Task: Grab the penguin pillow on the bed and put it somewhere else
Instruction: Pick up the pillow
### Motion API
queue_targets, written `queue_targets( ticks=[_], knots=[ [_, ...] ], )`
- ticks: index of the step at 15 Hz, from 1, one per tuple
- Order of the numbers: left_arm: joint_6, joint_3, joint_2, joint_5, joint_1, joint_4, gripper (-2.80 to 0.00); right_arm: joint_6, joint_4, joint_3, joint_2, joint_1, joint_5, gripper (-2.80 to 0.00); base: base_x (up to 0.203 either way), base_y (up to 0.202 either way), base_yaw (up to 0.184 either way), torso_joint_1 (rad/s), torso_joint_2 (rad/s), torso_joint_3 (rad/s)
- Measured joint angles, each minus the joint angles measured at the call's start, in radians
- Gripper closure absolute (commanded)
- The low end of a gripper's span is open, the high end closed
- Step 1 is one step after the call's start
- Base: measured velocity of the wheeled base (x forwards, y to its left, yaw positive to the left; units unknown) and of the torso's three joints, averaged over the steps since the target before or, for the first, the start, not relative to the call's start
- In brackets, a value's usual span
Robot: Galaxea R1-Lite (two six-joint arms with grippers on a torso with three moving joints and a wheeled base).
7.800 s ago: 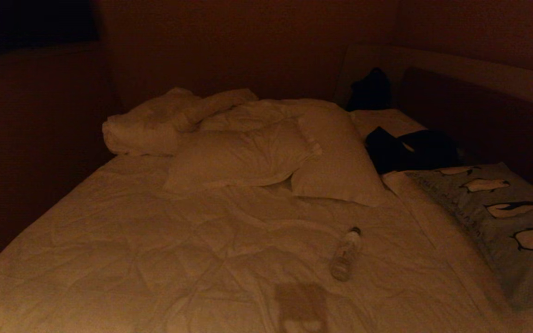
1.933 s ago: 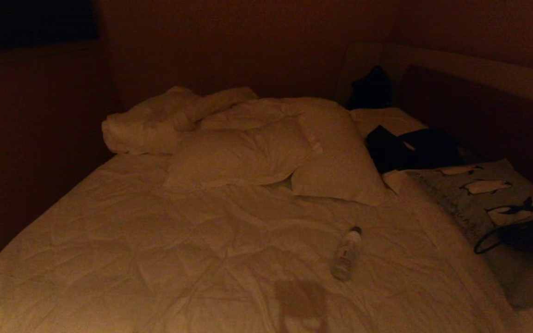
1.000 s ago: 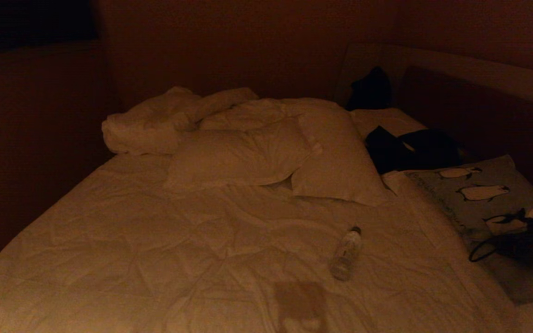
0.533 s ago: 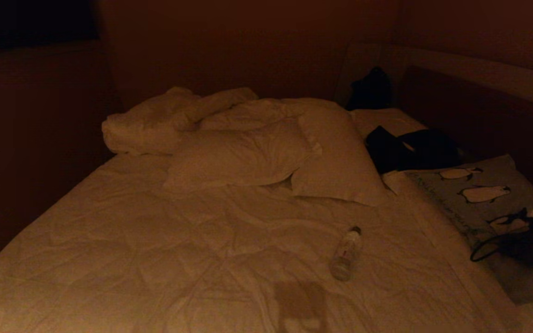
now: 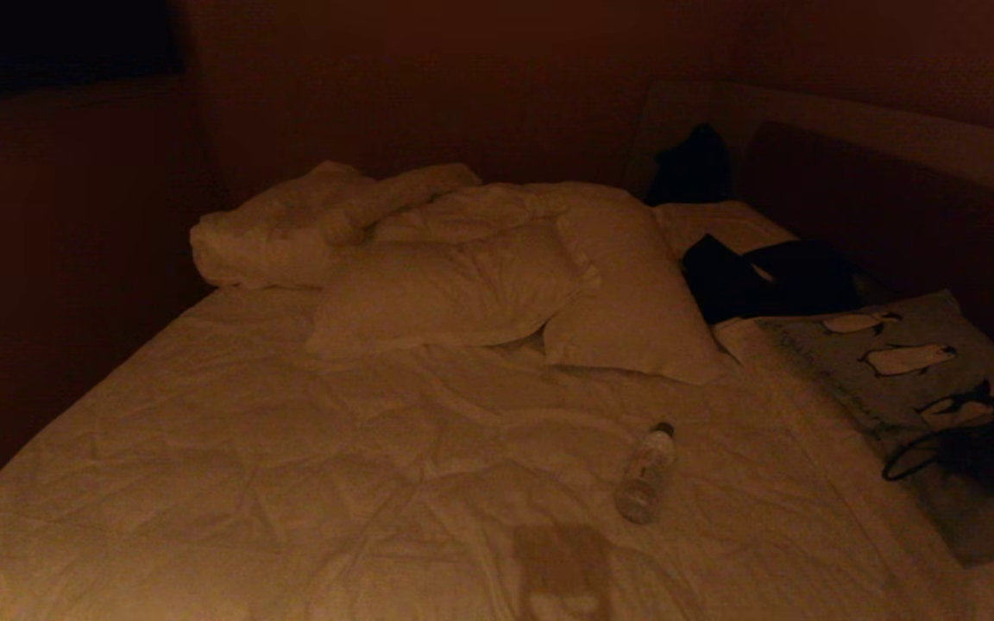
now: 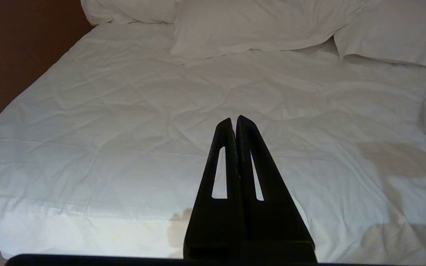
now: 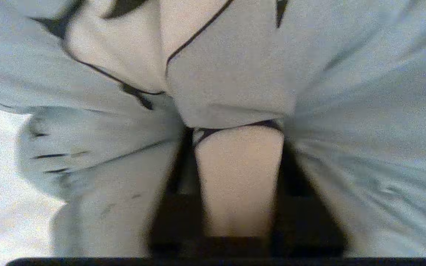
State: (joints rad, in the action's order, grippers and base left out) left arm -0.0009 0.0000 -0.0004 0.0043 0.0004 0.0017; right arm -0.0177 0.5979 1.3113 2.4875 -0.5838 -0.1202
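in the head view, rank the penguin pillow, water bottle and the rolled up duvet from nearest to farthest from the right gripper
1. penguin pillow: directly under the right gripper, whose fingers pinch a fold of its fabric, at the bed's right edge.
2. water bottle: lying mid-bed, to the gripper's left.
3. rolled-up duvet: bunched at the far left corner of the bed.

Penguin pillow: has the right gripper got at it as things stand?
Probably yes. The right gripper sits on the penguin pillow, and the wrist view shows a fold of its fabric bunched between the fingers; nothing blocks it.
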Motion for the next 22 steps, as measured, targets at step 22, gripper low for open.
queue_targets(
  ticks=[22],
  knots=[
    [0.000,0.000,0.000,0.000,0.000,0.000,0.00,0.001,-0.002,-0.202,-0.632,0.023,0.003,0.00,0.000,0.000,0.000,0.000,0.00,0.000]
  ],
)
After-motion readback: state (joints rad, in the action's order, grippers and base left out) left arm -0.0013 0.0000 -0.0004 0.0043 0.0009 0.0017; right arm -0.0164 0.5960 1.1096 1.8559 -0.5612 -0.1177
